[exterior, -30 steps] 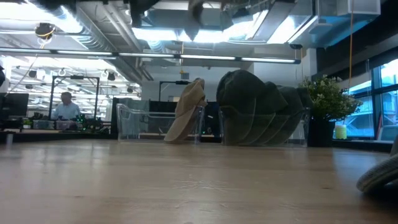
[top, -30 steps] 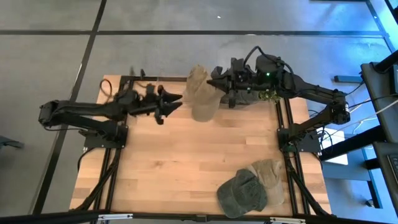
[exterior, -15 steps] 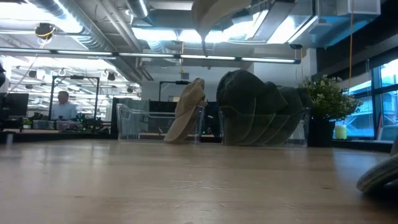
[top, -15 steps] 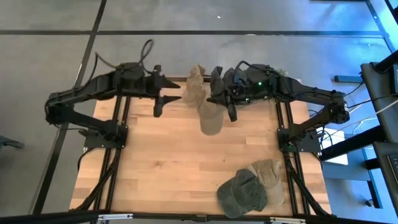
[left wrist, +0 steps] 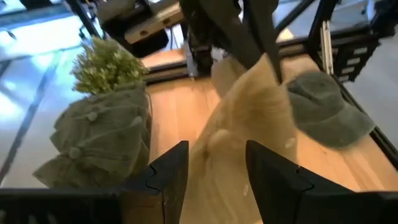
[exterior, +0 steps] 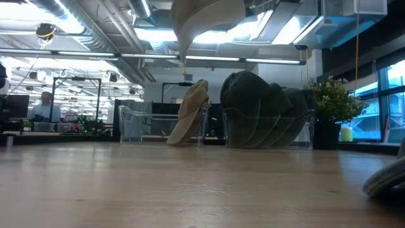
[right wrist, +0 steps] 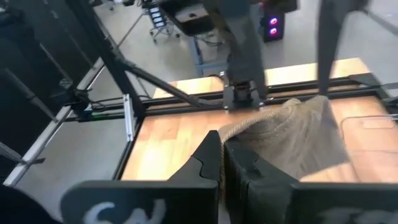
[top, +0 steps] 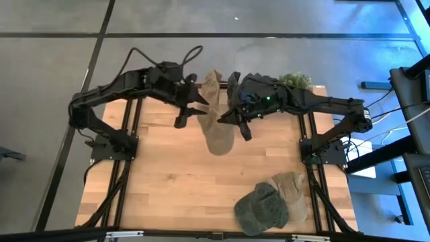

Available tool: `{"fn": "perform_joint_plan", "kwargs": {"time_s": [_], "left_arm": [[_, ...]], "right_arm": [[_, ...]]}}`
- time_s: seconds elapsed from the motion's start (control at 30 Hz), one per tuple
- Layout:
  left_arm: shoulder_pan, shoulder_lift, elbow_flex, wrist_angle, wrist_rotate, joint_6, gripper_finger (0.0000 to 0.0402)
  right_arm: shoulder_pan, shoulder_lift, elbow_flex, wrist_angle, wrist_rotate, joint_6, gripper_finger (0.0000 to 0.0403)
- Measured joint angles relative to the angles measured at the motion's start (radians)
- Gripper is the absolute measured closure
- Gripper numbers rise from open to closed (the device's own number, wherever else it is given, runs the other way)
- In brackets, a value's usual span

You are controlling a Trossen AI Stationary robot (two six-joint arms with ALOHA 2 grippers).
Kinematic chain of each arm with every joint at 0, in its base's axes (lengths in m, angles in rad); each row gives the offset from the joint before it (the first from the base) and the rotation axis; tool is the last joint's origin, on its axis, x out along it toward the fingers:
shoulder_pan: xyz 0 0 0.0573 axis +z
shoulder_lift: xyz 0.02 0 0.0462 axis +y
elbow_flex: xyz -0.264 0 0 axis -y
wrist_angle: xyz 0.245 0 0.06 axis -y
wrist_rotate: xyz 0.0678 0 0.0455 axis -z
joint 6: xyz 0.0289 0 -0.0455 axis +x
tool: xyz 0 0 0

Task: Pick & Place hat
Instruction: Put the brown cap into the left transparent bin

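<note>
counter (top: 168, 168): pale wood boards showing a smooth, faintly shiny finish | tan hat (top: 218, 134): soft matt woven cloth, hanging limp | green hats (top: 261, 210): matt cloth, looking slightly rough | bins (exterior: 158, 123): clear glossy plastic

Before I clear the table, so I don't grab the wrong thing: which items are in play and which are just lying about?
In play:
tan hat, held up
right gripper, shut on it
left gripper, beside it

Lying about:
two hats at the table's corner
green hats in a bin
plant
</note>
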Motion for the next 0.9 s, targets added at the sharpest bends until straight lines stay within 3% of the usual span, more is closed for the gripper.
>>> {"fn": "perform_joint_plan", "kwargs": {"time_s": [0.57, 0.9], "left_arm": [[-0.037, 0.031, 0.001, -0.022, 0.057, 0.023, 0.0249], [-0.04, 0.051, 0.002, -0.009, 0.055, -0.021, 0.0249]], "right_arm": [[0.019, 0.008, 0.0, 0.029, -0.007, -0.002, 0.0399], [0.019, 0.016, 0.0, 0.068, -0.085, 0.005, 0.0399]]}}
